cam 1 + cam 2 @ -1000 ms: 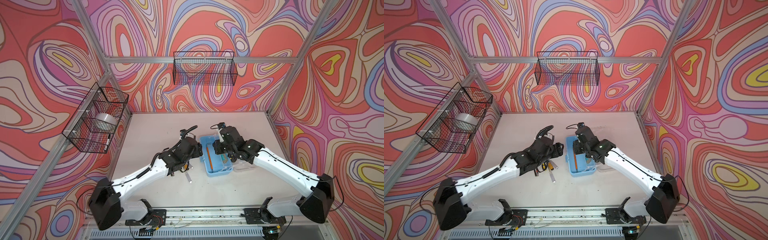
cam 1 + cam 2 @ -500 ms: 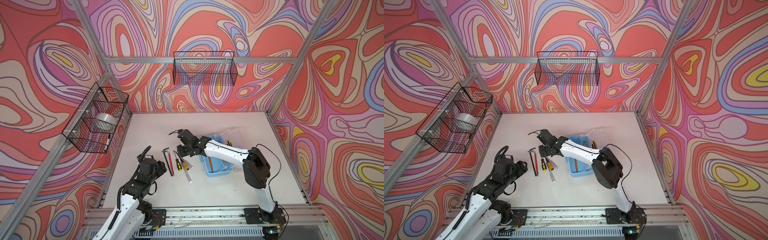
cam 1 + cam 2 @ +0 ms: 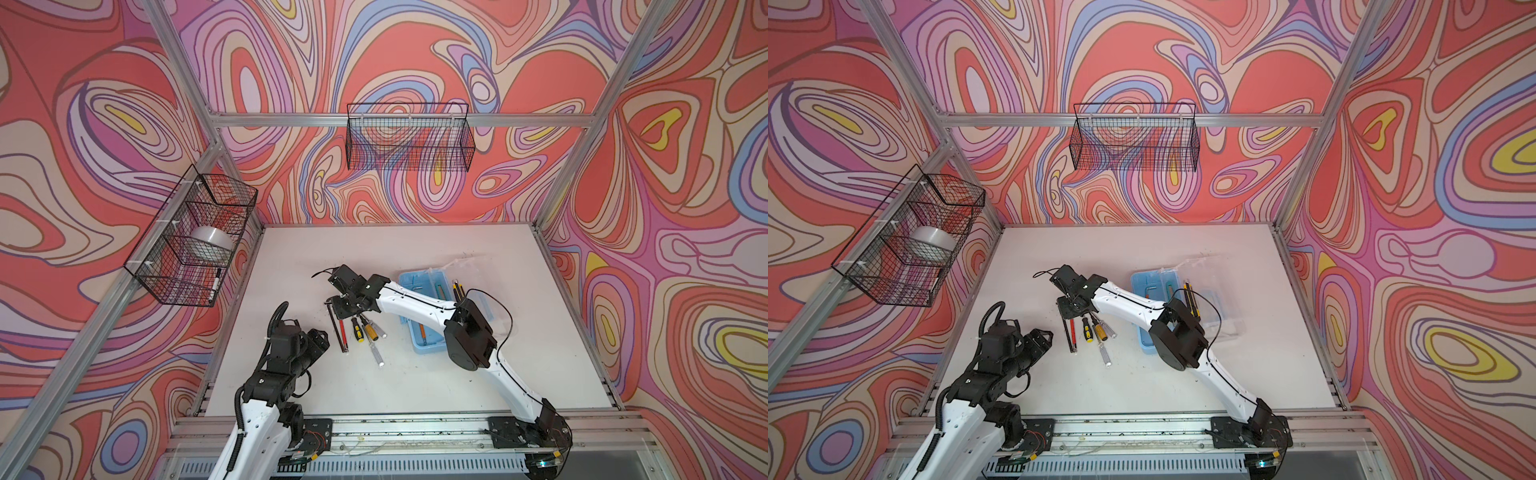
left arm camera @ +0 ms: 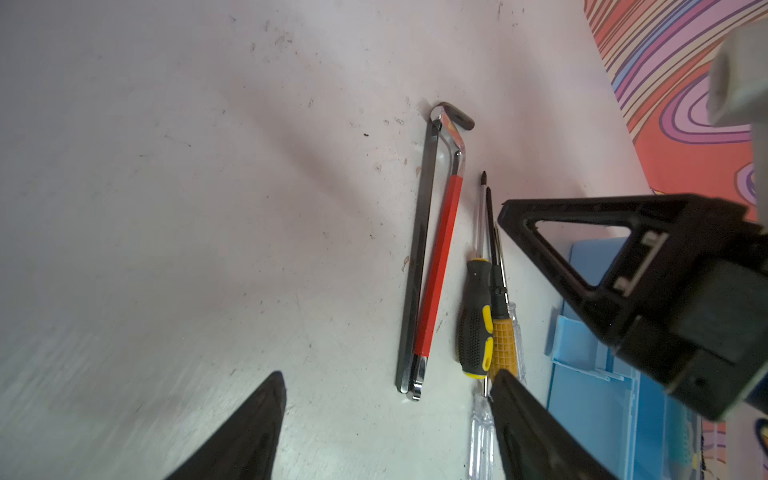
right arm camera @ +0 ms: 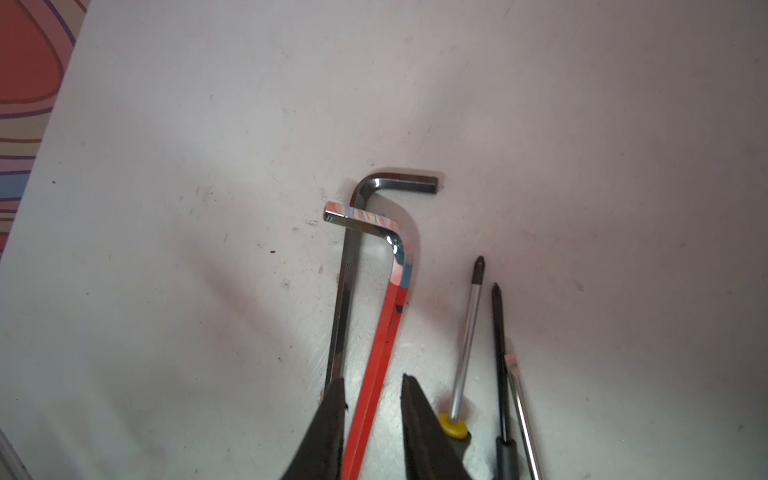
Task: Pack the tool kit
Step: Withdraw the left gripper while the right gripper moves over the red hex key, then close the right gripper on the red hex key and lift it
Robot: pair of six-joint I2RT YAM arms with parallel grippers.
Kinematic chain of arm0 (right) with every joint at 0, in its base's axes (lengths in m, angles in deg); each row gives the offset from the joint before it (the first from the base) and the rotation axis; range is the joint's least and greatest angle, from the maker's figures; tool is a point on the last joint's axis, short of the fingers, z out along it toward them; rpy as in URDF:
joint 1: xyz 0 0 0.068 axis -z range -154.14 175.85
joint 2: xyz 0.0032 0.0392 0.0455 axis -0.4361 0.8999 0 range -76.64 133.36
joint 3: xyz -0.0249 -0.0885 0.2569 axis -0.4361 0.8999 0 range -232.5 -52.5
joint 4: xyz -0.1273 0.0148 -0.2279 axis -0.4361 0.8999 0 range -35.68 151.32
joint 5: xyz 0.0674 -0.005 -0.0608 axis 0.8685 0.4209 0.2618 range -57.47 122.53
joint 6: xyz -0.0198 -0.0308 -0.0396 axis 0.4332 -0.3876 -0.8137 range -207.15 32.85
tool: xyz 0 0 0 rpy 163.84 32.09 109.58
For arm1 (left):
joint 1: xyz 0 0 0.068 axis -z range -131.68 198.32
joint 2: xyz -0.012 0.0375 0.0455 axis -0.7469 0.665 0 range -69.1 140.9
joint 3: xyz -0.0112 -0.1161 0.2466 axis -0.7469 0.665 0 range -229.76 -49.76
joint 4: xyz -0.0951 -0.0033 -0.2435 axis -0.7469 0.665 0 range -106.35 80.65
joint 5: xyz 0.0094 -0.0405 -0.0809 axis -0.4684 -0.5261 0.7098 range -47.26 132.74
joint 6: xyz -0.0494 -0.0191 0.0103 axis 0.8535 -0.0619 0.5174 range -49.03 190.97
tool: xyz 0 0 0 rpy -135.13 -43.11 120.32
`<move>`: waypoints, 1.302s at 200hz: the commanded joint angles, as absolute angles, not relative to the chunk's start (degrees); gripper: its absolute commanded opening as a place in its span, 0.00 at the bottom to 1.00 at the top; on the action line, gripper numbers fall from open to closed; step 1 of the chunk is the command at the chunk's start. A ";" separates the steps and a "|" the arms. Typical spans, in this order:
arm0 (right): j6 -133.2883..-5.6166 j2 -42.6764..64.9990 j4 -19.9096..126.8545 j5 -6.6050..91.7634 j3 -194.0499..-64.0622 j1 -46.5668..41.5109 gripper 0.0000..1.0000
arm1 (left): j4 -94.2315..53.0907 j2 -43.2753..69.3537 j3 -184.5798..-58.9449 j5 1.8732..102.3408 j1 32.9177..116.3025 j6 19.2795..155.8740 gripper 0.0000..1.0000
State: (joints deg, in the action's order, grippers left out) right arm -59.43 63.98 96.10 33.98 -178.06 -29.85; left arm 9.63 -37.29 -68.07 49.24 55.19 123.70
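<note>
The light-blue tool kit box (image 3: 424, 345) (image 3: 1141, 286) lies open right of the table's middle, its clear lid (image 3: 473, 270) folded out to the right. A hex key (image 3: 416, 286) lies inside. Left of it on the table lie a plain hex key (image 5: 343, 316), a red-sleeved hex key (image 3: 341, 330) (image 5: 384, 332), and four screwdrivers (image 3: 357, 330) (image 4: 473, 324). My right gripper (image 3: 338, 309) (image 5: 372, 384) reaches across and straddles the red hex key, jaws narrowly open with a gap on one side. My left gripper (image 3: 320, 338) (image 4: 386, 380) hangs open and empty, front left of the tools.
A black wire basket (image 3: 191, 237) on the left wall holds a tape roll (image 3: 208, 241) and a marker. Another wire basket (image 3: 409, 137) hangs on the back wall. Yellow-black utility knives (image 3: 457, 289) rest by the box's right side.
My left arm has pulled back from beside the box to the front left. My right gripper has swung from over the box to the hex keys on its left.
</note>
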 commanded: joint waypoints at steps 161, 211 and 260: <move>-61.73 76.18 108.52 25.13 -192.17 -33.18 0.24 | 4.40 -32.36 -68.42 52.32 53.51 122.03 0.77; -62.09 76.63 110.06 21.36 -191.75 -33.30 0.20 | 3.15 -31.03 -68.86 52.39 53.50 121.86 0.76; -61.77 76.91 109.34 23.21 -191.74 -33.30 0.15 | 1.47 -29.07 -68.46 53.07 53.50 122.12 0.76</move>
State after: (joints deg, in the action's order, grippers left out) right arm -61.61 74.88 107.88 23.47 -192.03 -33.37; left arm 3.24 -29.47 -68.07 52.45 53.88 122.19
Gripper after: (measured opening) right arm 0.155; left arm 0.761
